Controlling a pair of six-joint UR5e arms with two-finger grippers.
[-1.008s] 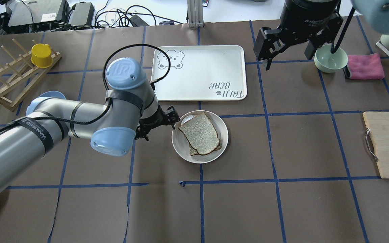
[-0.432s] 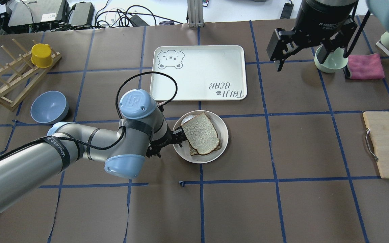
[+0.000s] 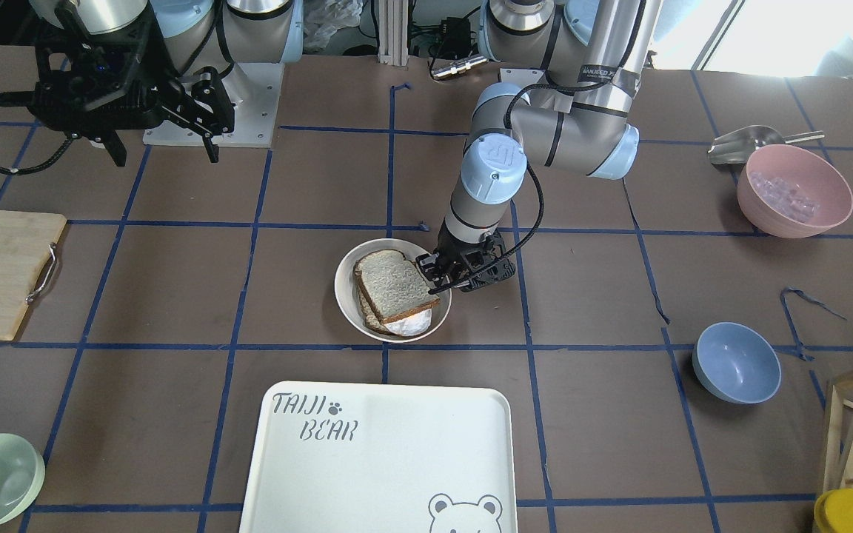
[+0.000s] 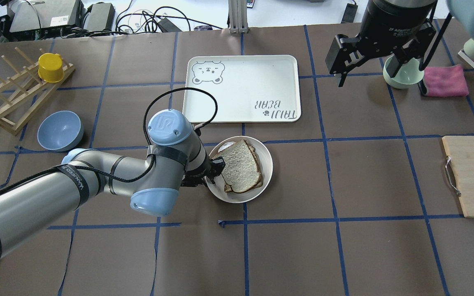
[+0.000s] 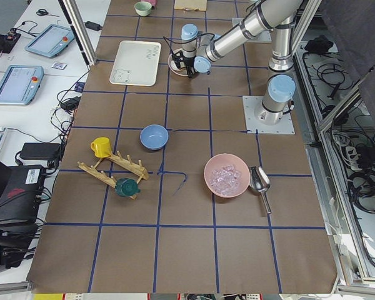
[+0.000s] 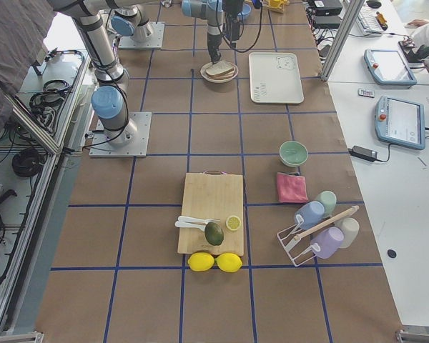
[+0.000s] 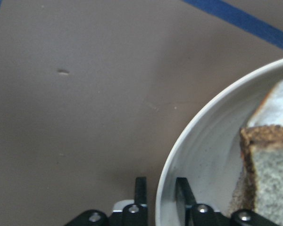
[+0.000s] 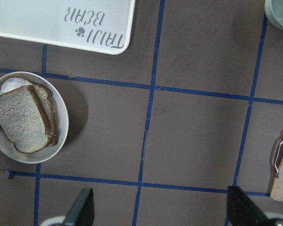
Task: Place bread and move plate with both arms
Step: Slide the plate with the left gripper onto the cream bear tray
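The plate (image 4: 266, 158) sits on the brown table in front of the tray. The bread (image 4: 241, 166) lies on it on top of a second slice and something white. Both also show in the front view (plate (image 3: 345, 296), bread (image 3: 393, 285)) and the right wrist view (plate (image 8: 56, 141), bread (image 8: 19, 117)). My left gripper (image 4: 214, 168) is at the plate's left rim. In the left wrist view my left gripper (image 7: 161, 188) has one finger outside and one inside the plate (image 7: 203, 155), closing on the rim. My right gripper (image 4: 380, 70) is open, empty and high at the far right.
The white "TAIJI BEAR" tray (image 4: 241, 88) lies just behind the plate. A green bowl (image 4: 401, 76) and pink cloth (image 4: 444, 80) are far right, a cutting board (image 4: 473, 176) at the right edge. A blue bowl (image 4: 60, 130) and wooden rack (image 4: 15, 94) are at left.
My left gripper has come down and forward to the plate's left rim and is closing on it. The plate has shifted slightly left. My right gripper moved right, then held still.
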